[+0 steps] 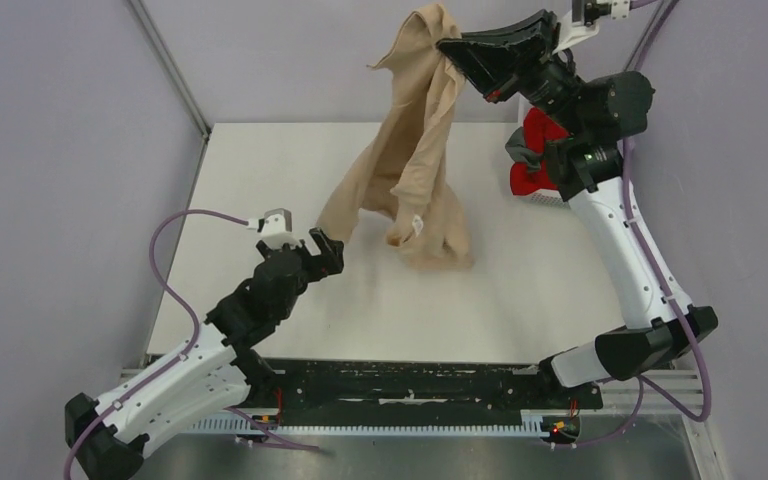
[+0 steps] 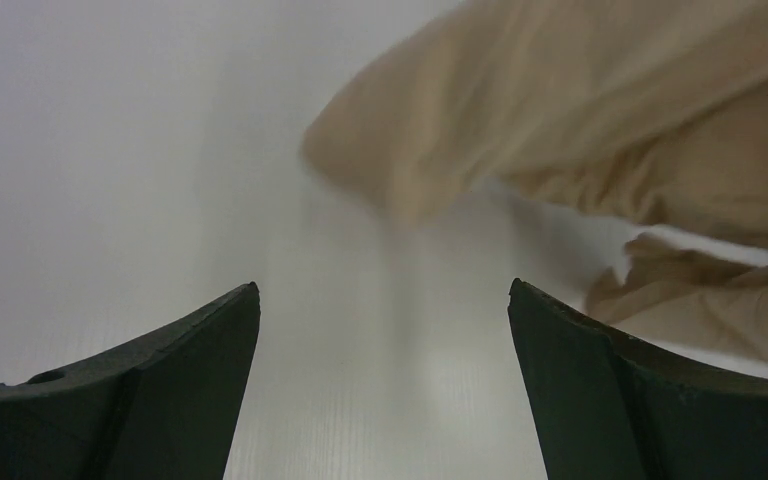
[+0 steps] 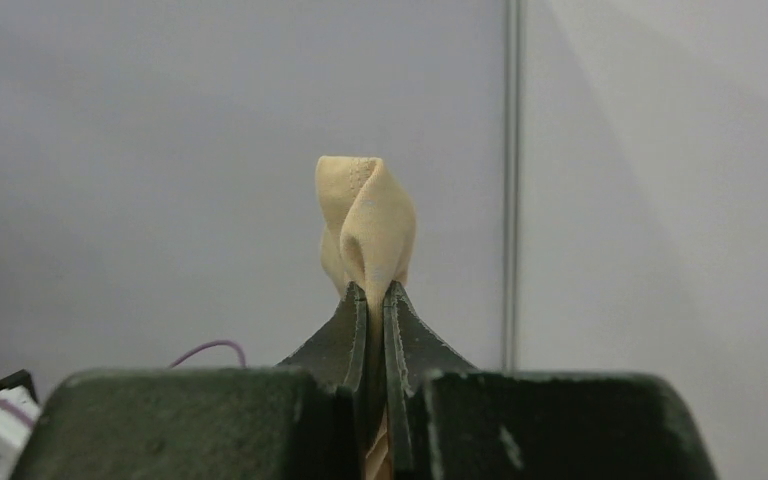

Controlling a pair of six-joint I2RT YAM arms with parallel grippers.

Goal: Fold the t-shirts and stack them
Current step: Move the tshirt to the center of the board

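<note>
The right gripper (image 1: 457,50) is pinching a tan t-shirt (image 1: 415,150) high above the far side of the white table (image 1: 250,170). Its two fingers are pressing together on a fold of cloth that is poking up between them. The shirt is hanging down in a twisted column, and its lower end is dangling above the table near the middle. The left gripper (image 1: 325,250) is hovering low over the table just beside the shirt's near-left corner, fingers spread wide apart and holding nothing — the cloth edge is hanging ahead of it and a little to its right. Red and grey shirts (image 1: 538,130) are piled at the far right, partly hidden behind the right arm.

The step in hand looks like spreading the shirt flat for folding. To do it well, the left gripper should be closing on a single hem edge or corner — not a bunched layer. It should then be pulling away from the right one, so the twist falls out before the cloth is lowered.
</note>
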